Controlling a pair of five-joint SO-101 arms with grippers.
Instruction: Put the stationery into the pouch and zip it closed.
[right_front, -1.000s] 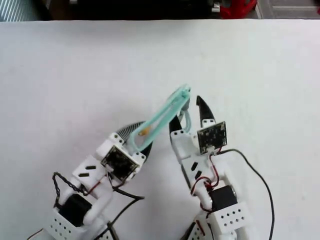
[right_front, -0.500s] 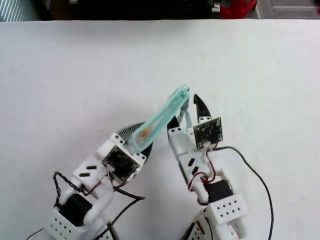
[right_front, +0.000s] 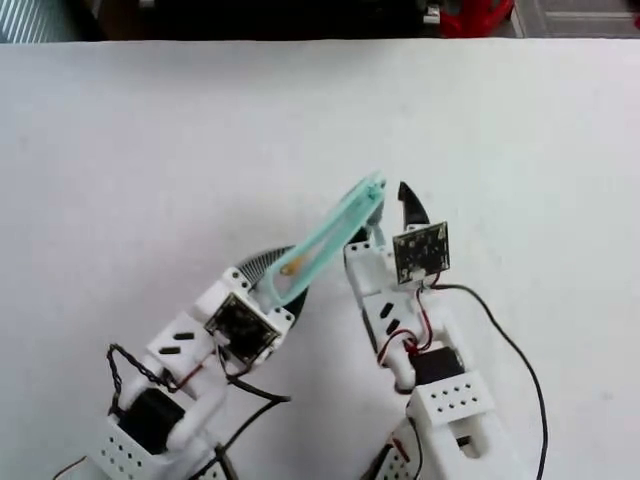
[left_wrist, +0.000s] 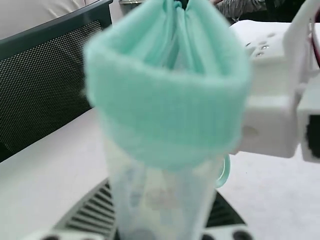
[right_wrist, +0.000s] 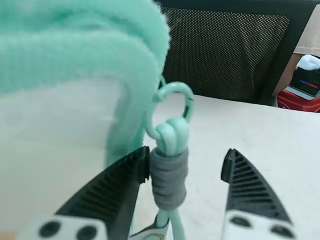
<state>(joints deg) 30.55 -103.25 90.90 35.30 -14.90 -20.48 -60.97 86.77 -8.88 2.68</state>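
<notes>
Pouch (right_front: 330, 232) looks soft, light, floppy; left gripper (right_front: 270, 285) pinches its near end. Right gripper (right_wrist: 187, 157) gapes around the zipper pull (right_wrist: 170, 175), likely the firmest spot to grab.

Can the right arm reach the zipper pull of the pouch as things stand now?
Probably yes. The right gripper has its jaws open, and the zipper pull hangs between them, close to one jaw. Nothing stands in the way; the pouch is just beside it.

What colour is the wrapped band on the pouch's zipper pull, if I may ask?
Grey wrapped band on the mint-green zipper pull; clearest in the right wrist view.
</notes>
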